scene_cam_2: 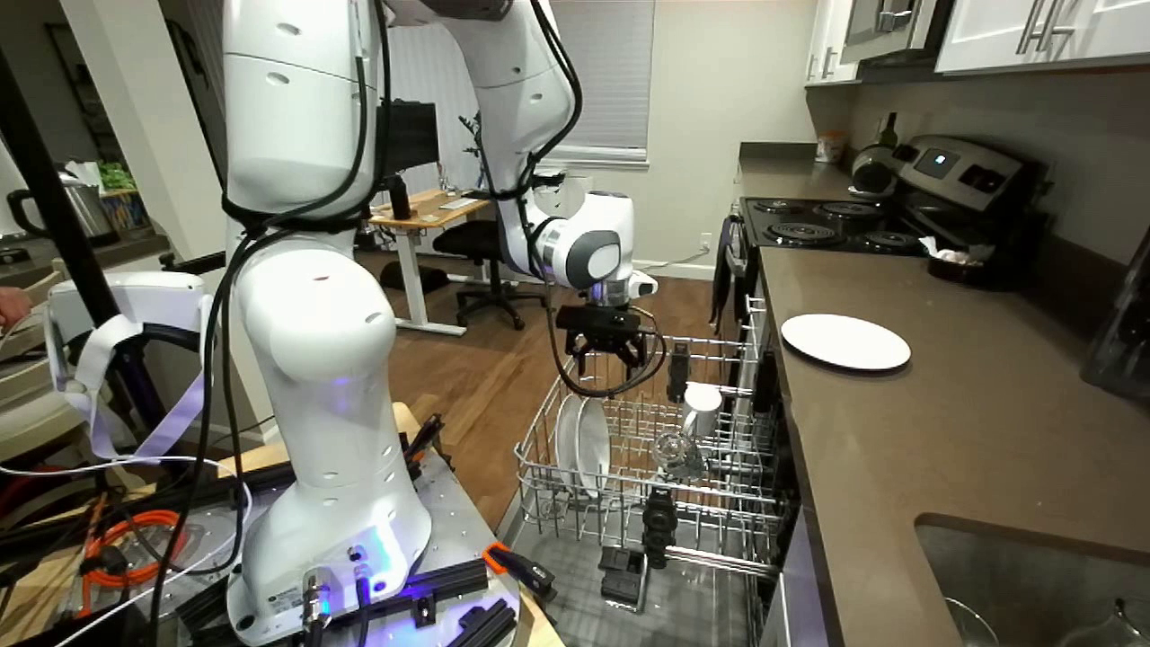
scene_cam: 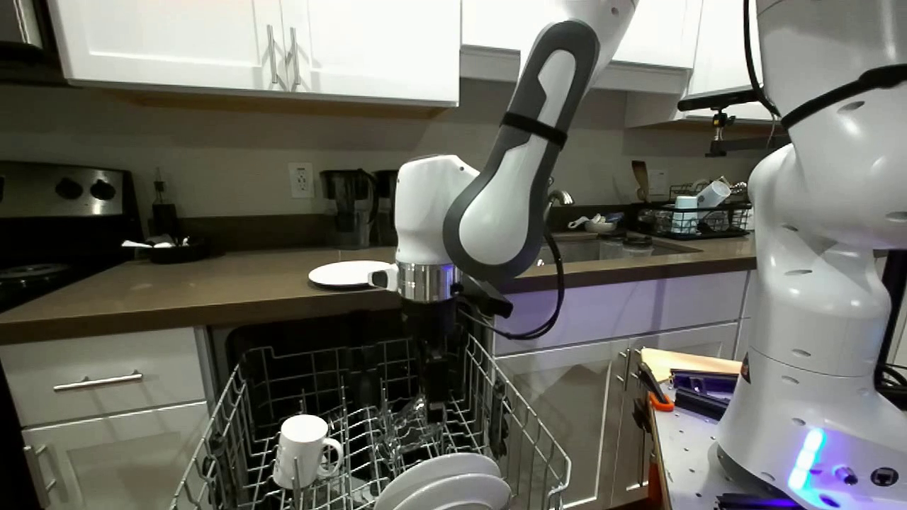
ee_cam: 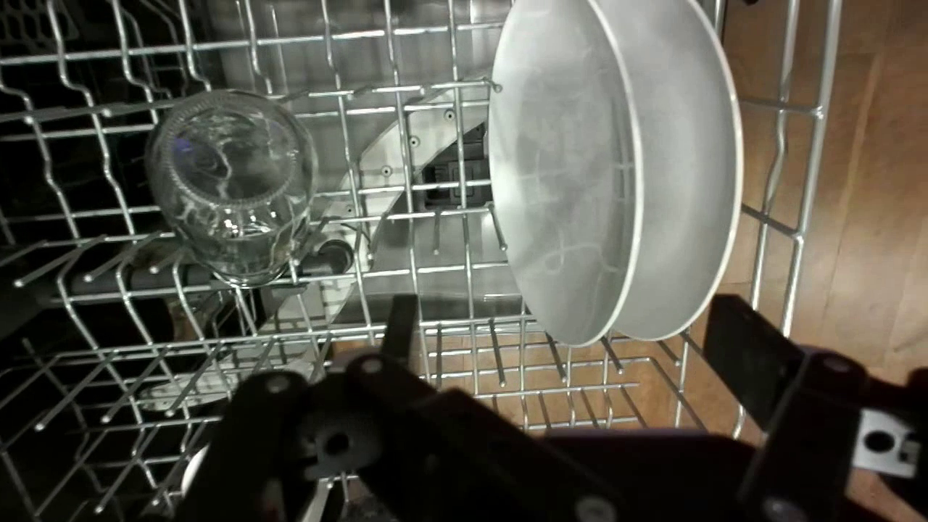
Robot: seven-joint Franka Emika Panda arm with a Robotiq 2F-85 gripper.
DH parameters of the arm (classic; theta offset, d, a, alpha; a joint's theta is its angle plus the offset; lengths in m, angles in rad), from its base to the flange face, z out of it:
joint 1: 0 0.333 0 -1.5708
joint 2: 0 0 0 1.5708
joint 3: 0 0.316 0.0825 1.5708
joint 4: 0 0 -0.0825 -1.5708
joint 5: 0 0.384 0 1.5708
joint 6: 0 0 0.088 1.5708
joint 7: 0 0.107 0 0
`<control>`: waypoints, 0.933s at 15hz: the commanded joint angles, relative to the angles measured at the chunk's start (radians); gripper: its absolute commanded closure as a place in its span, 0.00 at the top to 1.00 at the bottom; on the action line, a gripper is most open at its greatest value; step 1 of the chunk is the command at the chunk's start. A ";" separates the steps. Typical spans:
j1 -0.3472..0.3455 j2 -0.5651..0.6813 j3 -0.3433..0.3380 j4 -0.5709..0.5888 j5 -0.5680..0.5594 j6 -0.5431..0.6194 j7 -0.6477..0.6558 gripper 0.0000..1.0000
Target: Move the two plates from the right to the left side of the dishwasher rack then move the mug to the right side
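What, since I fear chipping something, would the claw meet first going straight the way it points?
Probably the two white plates: in the wrist view, their lower rims show between the tips of the open claw. Depth is unclear; the dishwasher rack could come first.

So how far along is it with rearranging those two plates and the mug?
Done: apparently nothing. Judged facing the counter, the two plates stand at the right of the rack and the mug at its left. In hand: nothing; the claw hangs open over the rack. Remaining: probably everything, first the plates to the left, then the mug to the right.
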 commanded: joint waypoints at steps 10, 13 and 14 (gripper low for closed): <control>-0.014 0.106 0.013 0.021 -0.056 0.110 0.017 1.00; -0.062 0.152 0.057 0.023 -0.021 0.173 -0.021 1.00; -0.096 0.173 0.093 0.027 -0.002 0.184 -0.041 1.00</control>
